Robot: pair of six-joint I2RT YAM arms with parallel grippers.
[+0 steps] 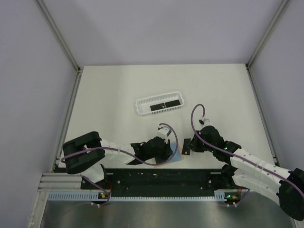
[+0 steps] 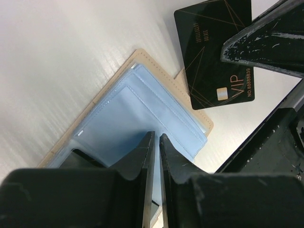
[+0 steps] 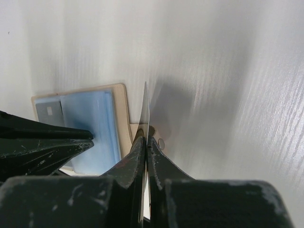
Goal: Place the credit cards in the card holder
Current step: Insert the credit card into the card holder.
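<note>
The card holder (image 2: 118, 114) lies open on the table, tan outside with light blue pockets; a corner of it shows at the near edge (image 1: 176, 156). My left gripper (image 2: 156, 136) is shut on its blue inner flap. One dark card (image 2: 84, 159) sits in a pocket. My right gripper (image 3: 145, 140) is shut on a black credit card (image 2: 213, 52), held on edge just right of the holder (image 3: 95, 128) and seen edge-on (image 3: 145, 111). In the top view the right gripper (image 1: 189, 145) faces the left gripper (image 1: 167, 148).
A long white perforated basket (image 1: 142, 105) stands behind the grippers at mid-table with two more black cards (image 1: 166, 104) lying in it. The black mounting rail (image 1: 156, 178) runs along the near edge, right in front of the holder.
</note>
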